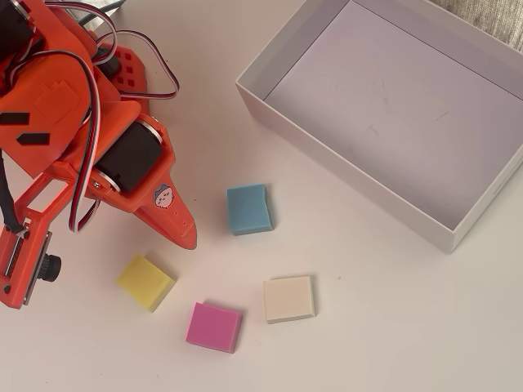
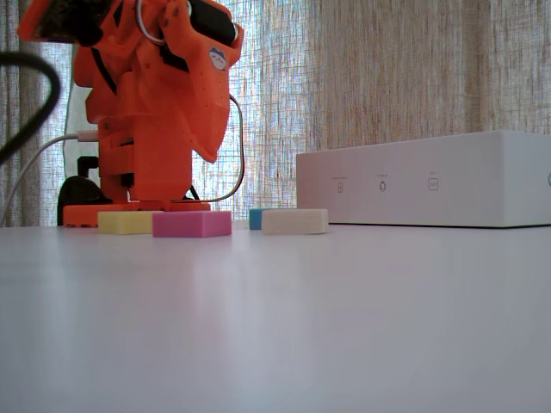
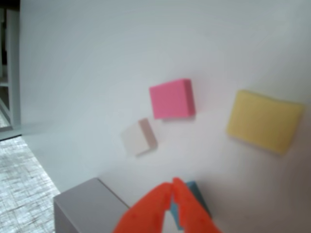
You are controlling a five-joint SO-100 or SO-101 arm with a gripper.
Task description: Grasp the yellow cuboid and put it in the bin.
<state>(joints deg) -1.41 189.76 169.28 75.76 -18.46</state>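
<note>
The yellow cuboid [image 1: 145,282] lies flat on the white table, left of a pink block; it also shows in the fixed view [image 2: 125,222] and at the right of the wrist view [image 3: 264,120]. My orange gripper [image 1: 186,237] hangs above the table between the yellow cuboid and a blue block. Its fingertips meet with nothing between them in the wrist view [image 3: 172,183], and in the fixed view the gripper [image 2: 209,157] is raised well above the blocks. The bin [image 1: 327,155], a wide white box, sits empty at the upper right of the overhead view and shows in the fixed view [image 2: 430,189].
A blue block [image 1: 248,209], a pink block [image 1: 213,327] and a cream block [image 1: 288,298] lie near the yellow one. The arm's base and cables [image 1: 122,73] fill the upper left. A curtain [image 2: 387,77] hangs behind the table.
</note>
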